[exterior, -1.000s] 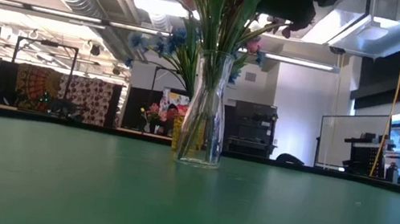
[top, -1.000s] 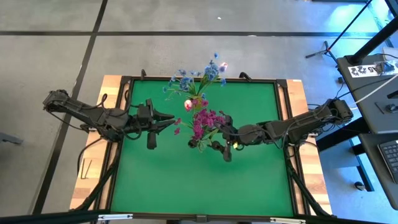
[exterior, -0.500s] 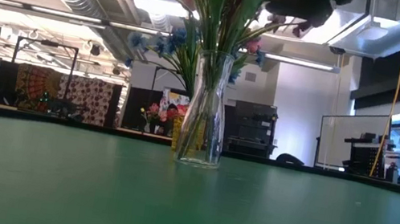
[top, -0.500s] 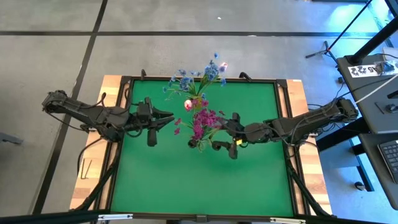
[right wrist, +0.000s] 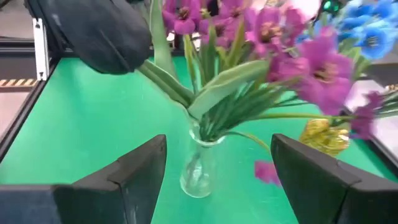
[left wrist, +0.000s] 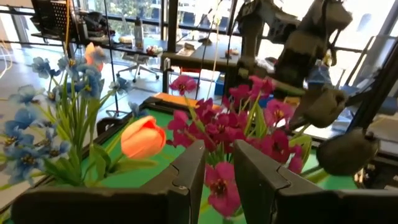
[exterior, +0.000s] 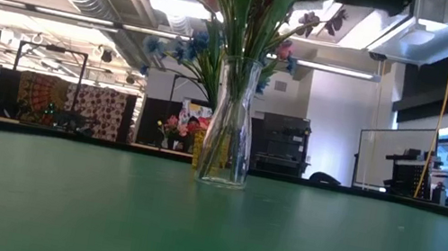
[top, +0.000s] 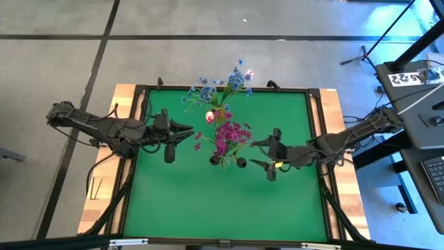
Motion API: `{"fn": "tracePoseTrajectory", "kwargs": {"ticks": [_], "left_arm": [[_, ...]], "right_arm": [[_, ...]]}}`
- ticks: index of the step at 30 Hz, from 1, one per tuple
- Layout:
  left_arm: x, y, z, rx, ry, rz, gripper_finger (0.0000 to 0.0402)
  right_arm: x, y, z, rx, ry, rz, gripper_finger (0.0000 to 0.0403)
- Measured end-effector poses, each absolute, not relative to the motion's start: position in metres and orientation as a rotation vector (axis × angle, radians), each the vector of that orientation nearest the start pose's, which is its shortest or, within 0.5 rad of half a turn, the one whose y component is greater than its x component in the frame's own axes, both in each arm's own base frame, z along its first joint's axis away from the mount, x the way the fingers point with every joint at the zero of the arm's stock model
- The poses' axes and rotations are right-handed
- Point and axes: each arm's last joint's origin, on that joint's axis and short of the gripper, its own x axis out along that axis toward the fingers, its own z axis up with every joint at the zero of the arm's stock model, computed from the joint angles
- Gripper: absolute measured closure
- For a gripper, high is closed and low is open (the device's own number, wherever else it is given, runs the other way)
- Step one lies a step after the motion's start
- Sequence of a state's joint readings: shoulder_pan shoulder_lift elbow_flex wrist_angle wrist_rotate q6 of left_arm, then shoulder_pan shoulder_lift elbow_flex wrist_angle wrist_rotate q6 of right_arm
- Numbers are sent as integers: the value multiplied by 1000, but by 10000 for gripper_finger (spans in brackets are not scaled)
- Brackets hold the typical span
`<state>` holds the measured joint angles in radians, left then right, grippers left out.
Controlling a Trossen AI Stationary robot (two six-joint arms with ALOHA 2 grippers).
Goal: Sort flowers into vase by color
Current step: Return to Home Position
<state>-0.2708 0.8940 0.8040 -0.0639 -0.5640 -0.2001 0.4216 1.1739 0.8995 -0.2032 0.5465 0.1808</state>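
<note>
**Both my grippers empty, the flowers standing in the vase**

My right gripper [top: 257, 154] is wide open and holds nothing. It hangs just beside the vase [right wrist: 198, 168], on its right side, not touching it. My left gripper [top: 189, 132] waits on the other side of the bouquet. Its two fingers have only a narrow gap, with nothing between them.

The flowers [top: 225, 135] stand in the glass vase near the middle of the green table [top: 208, 201]. I think they are very light. The stems look thin and will probably bend, and the heads are soft. If I must take one again, I would close on the bare stem a little under the head, never on the petals. The vase looks smooth, narrow and heavy at the top with so many stems in it. A pull to the side on one stem could tip it, so I would lift straight up.

Some things I cannot read well:
- The low view cuts off most of the flower heads at its upper edge.
- A large dark bud [right wrist: 102, 34] sits close before my right camera and covers part of the bouquet.
- The stems are crowded at the neck of the vase, so I cannot count them.
- The blue flowers [top: 222, 87] lean toward the far edge, with a pink-orange bud [left wrist: 143, 137] near them. I cannot tell whether they share this vase or stand in another one behind it.
- A yellow thing [right wrist: 323, 137] shows behind the magenta heads, and I cannot say what it is.
</note>
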Motion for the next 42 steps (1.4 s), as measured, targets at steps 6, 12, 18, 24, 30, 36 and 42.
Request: {"fn": "tracePoseTrajectory", "kwargs": {"ticks": [6,12,18,24,30,36,42], "left_arm": [[191,-36,320,-108,147,312,321],[187,-26,301,-114,122,349,321],[173,-13,292,-137,63,391,321],[160,-2,286,-157,17,405,321],[154,7,273,-176,-28,434,321],[151,11,261,-191,-11,420,321],[149,11,260,-169,-11,420,321]], "right_arm": [[206,76,290,-9,372,-151,116],[186,54,267,64,295,-100,116],[164,31,259,70,214,-101,116],[141,14,264,39,120,-113,116],[113,2,266,29,98,-160,116],[91,1,268,43,6,-121,142],[81,1,249,48,-38,-100,237]]}}
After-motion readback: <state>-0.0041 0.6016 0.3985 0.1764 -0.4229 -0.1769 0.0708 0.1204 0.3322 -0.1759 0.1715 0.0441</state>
